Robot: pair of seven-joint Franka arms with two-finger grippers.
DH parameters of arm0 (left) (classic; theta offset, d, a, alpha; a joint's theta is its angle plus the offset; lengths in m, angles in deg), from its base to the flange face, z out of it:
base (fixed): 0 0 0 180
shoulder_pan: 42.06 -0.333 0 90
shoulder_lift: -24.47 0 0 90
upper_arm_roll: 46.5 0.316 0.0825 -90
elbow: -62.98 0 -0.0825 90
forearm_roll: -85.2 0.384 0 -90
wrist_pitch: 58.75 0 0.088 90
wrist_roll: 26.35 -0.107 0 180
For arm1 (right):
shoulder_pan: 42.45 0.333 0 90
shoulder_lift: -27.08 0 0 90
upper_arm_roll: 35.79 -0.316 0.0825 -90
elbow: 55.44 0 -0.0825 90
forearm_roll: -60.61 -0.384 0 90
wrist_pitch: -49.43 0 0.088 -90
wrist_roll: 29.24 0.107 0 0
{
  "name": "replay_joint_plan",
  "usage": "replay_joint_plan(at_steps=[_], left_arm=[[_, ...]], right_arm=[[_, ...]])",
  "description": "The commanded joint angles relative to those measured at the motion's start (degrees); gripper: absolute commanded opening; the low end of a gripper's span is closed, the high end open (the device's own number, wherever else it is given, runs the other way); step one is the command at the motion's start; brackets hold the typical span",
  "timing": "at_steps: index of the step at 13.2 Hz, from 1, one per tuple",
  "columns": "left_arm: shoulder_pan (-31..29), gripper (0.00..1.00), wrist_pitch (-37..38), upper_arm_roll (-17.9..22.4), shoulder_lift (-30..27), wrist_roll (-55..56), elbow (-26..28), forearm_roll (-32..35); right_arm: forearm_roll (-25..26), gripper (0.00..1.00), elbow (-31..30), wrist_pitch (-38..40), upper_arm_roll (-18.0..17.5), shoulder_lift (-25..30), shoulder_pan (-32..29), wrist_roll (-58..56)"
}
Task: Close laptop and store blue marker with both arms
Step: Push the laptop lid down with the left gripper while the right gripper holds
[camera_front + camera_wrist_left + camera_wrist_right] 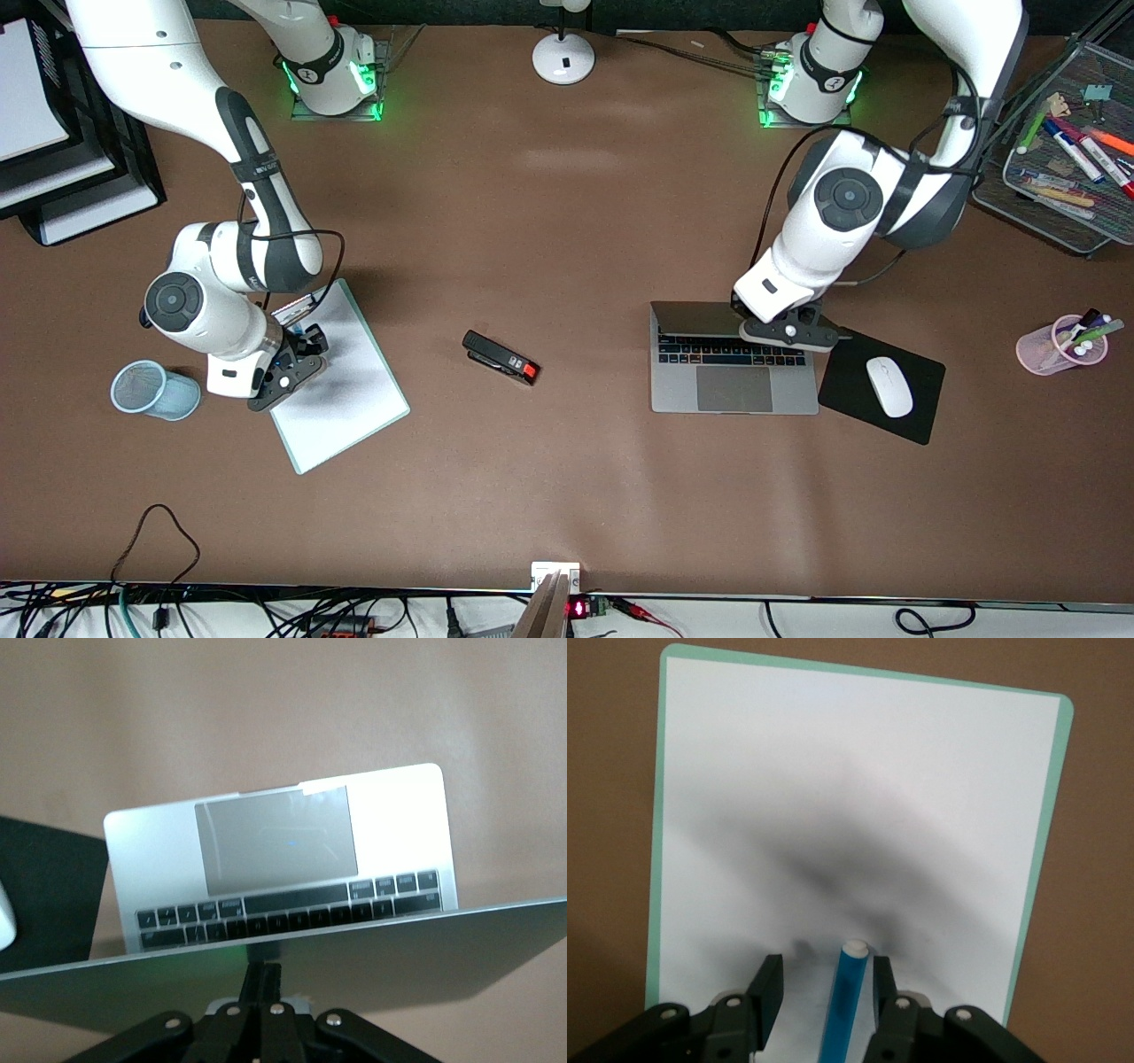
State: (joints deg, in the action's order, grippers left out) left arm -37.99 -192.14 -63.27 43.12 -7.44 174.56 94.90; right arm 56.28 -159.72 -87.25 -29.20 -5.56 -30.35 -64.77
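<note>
Brown desk (567, 496) under both arms. Nearest the front camera: whiteboard (341, 390) at the right arm's end, laptop (733, 372) at the left arm's end beside the mousepad (881, 385). Right gripper (826, 985) hangs over the whiteboard, fingers spread with a gap each side of the blue marker (843, 1005). The marker's long axis runs straight out along the gripper's reach, pale end away from the wrist, seemingly resting on the board. Judgement: the gripper must lower, then press together. The mesh cup (155, 390) stands beside this arm. Left gripper (263, 983), fingers pressed together, sits against the laptop's part-lowered lid (425, 948); keyboard still exposed.
</note>
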Motion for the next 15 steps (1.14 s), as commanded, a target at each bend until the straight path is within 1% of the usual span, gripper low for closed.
replay_joint_plan(at_steps=[1,3,7,9,11,13,15], left_arm=[[-0.47,0.0,-3.54,0.67,3.84,0.78,-2.24,1.81],[-0.29,0.0,-6.0,0.77,5.16,0.43,-2.42,1.81],[-0.64,0.0,-6.72,0.86,10.08,0.25,-6.27,1.98],[-0.47,0.0,-6.72,0.86,12.01,0.6,-8.03,4.87],[-0.47,0.0,-7.15,0.86,14.12,0.78,-9.27,5.59],[-0.47,0.0,-10.48,0.86,16.49,1.13,-9.45,5.59],[-0.47,0.0,-14.08,0.94,18.96,1.22,-9.54,5.5]], right_arm=[[-0.16,0.49,2.07,0.1,0.0,-1.29,-0.06,-1.73],[-0.16,0.49,2.07,0.1,0.0,-1.55,0.03,-1.82],[0.11,0.52,1.9,0.1,0.0,-1.55,0.03,-3.92],[0.02,0.51,1.11,-0.25,0.0,-1.55,0.38,-4.11],[0.11,0.51,0.14,-1.21,0.0,-1.55,0.3,-4.19],[0.11,0.51,-1.61,-4.1,0.0,-1.55,0.21,-5.06],[0.11,0.49,-1.71,-4.9,0.0,-2.08,-0.4,-6.13]])
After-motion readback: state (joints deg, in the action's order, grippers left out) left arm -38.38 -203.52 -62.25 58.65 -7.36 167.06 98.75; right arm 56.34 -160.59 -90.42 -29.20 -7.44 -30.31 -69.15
